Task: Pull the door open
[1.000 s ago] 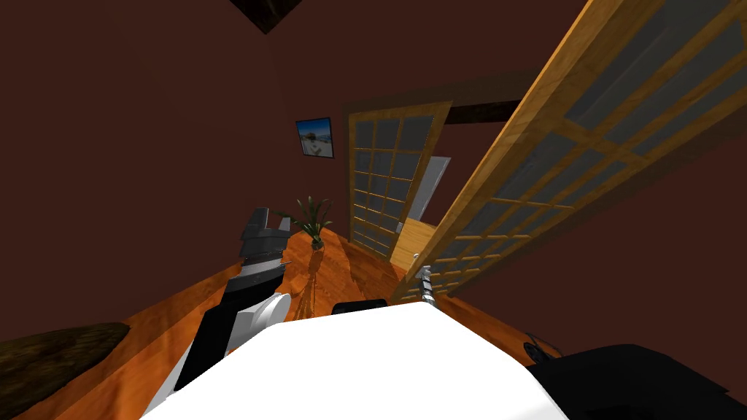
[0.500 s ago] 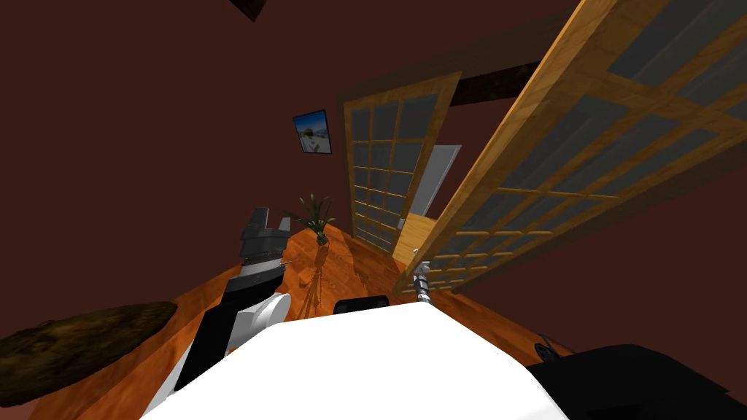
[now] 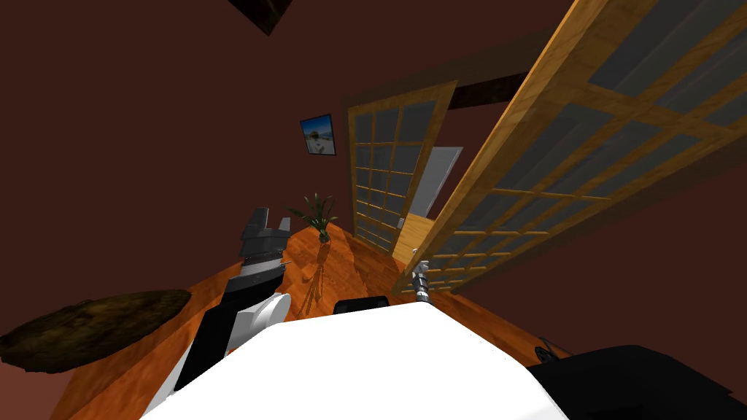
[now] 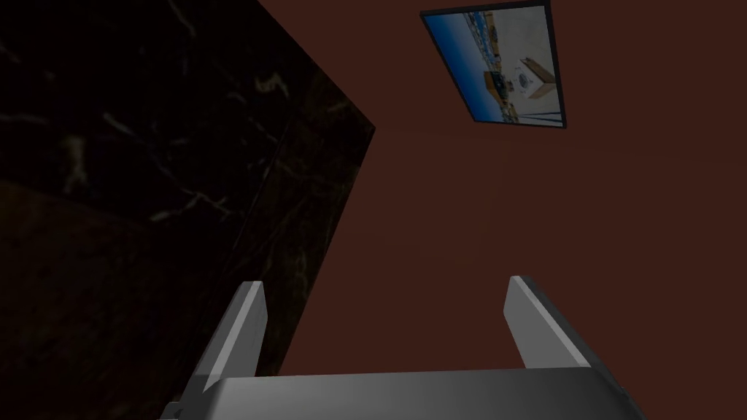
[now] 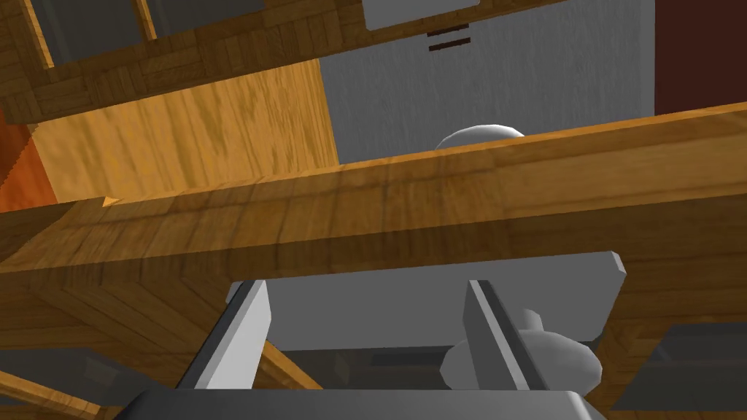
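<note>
Two wooden lattice leaves show from the head view: the door [image 3: 511,168] I am working on stands swung well out on my right, apart from the other leaf [image 3: 386,168], with a gap between them. My right pincer [image 3: 421,281] is low at the door's free edge. My left pincer [image 3: 262,222] is raised on my left, touching nothing. From the left wrist, that pincer's fingers stand apart with nothing between them. From the right wrist, the fingers also stand apart, over a grey plate [image 5: 379,306] on the door's wooden rail. The rounded grey handle [image 5: 562,361] sits just outside one finger, touching it or nearly so, not clamped. I judge the door already partly open, and what is left is drawing it wider. With the handle hooked rather than gripped, it could slip off the finger
</note>
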Tool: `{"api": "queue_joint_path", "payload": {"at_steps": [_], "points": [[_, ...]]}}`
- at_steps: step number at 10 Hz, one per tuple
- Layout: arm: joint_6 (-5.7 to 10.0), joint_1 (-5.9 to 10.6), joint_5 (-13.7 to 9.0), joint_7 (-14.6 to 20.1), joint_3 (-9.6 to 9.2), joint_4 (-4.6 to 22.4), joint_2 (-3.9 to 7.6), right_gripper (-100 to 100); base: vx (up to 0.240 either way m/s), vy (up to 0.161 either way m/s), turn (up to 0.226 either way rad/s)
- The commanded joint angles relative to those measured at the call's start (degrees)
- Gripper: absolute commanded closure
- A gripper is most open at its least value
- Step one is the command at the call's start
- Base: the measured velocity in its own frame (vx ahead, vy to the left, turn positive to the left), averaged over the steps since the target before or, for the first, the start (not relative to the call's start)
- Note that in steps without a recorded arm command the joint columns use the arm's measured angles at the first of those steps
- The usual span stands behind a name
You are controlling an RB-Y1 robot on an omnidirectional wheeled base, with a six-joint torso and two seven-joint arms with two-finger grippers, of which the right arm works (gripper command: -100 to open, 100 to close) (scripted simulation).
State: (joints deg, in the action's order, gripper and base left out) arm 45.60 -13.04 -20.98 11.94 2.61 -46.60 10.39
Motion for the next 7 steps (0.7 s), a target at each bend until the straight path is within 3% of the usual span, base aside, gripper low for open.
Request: {"api": "queue_joint_path", "payload": {"at_steps": [1, 7], "points": [[0.86, 0.89, -1.4, 2.9, 0.37, 0.5, 1.38, -100, -0.080, -0.034, 0.074], [1.30, 1.83, -4.0, 11.0, -2.18, 0.0, 1.99, -100, -0.075, -0.039, 0.058]]}}
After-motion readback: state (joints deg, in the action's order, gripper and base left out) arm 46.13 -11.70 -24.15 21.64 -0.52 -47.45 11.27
